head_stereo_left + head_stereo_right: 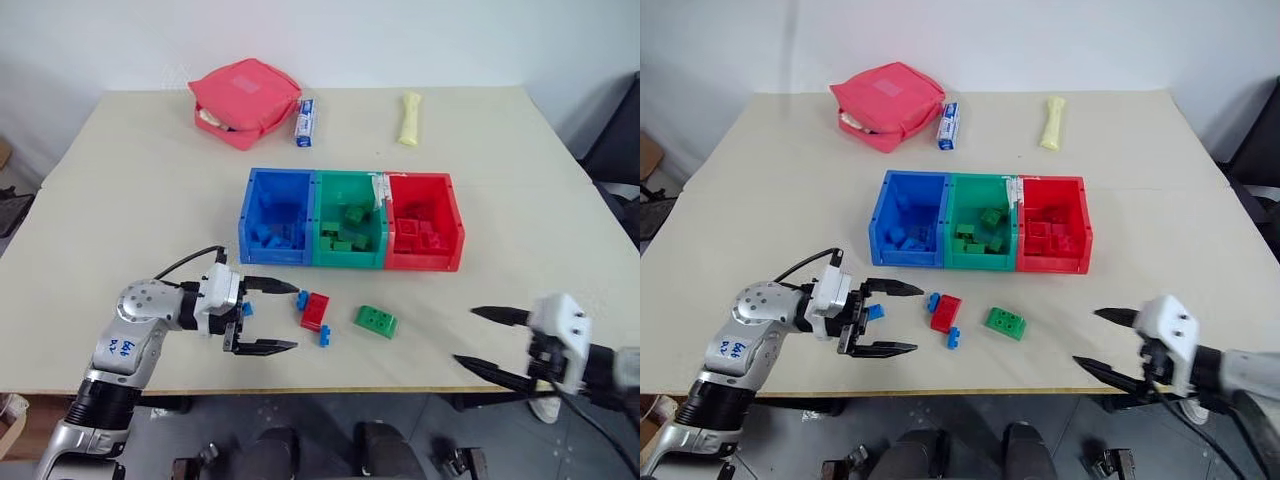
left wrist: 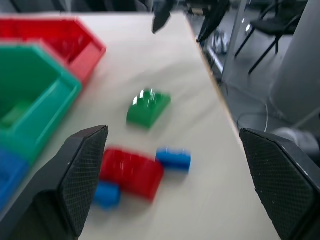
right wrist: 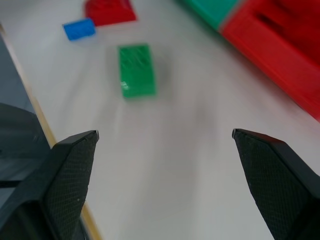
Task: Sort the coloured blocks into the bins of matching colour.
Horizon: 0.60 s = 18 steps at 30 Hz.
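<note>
Bins sit mid-table, blue/green/red in a row, each partly filled. All loose blocks lie on the near side of the bins: green block below the green/red seam, red block below the blue/green seam, two small blue blocks touching the red one, a third by the left gripper. Left gripper gapes empty just left of the red block; right gripper also spread wide, empty, well right of the green. Suggest left takes red first, centring the jaws so the blues aren't dragged.

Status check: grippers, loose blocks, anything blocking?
Left gripper open, empty, beside red block. Right gripper open, empty. Green block and three blue blocks loose before bins. Nothing blocking.
</note>
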Each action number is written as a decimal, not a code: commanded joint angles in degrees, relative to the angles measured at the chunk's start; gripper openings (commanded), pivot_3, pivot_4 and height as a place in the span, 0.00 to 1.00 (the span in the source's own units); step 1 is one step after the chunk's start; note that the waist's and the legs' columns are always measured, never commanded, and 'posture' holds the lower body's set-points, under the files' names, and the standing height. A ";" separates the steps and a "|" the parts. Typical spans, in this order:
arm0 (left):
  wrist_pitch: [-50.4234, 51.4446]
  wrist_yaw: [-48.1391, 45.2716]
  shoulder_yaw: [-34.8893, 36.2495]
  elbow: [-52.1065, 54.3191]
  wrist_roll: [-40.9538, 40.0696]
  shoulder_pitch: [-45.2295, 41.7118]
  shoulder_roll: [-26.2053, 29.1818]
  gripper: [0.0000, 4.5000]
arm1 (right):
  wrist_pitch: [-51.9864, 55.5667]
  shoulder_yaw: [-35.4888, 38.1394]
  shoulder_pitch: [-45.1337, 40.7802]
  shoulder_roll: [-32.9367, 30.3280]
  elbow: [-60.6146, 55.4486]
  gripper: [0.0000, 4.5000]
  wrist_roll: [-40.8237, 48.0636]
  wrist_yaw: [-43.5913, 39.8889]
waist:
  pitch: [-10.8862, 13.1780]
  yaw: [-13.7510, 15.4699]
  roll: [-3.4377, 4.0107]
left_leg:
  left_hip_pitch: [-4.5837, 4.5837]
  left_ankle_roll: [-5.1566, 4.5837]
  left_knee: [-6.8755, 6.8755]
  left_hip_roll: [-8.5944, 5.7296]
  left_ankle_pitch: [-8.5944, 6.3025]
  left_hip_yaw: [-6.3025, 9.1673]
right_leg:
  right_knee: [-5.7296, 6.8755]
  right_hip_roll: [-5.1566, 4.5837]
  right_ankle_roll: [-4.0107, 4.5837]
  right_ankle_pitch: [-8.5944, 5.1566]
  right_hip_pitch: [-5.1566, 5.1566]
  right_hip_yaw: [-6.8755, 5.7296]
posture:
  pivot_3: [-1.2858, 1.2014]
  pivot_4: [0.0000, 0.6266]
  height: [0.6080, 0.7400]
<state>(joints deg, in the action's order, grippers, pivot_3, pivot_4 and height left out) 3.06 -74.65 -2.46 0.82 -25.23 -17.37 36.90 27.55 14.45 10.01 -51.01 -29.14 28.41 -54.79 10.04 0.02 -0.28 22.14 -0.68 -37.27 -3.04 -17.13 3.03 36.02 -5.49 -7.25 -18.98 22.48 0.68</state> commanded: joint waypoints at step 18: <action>0.62 1.73 6.61 2.05 -1.41 5.15 4.24 1.00 | 20.31 -24.55 -21.38 9.04 -1.09 0.32 -6.93 14.68 | -0.01 -0.03 -0.02 | 0.14 0.02 -0.02 -0.08 0.01 0.25 | -0.02 -0.09 0.00 0.00 0.03 -0.23 | 0.52 0.24 1.00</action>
<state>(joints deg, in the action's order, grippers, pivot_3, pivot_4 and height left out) 4.06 -73.43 2.35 1.68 -25.63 -12.85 41.23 48.78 -9.99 -11.98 -42.11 -29.05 21.39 -39.32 10.03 -0.01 -0.30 22.29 -0.66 -37.29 -3.11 -17.12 3.28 36.00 -5.58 -7.25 -18.98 22.51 0.45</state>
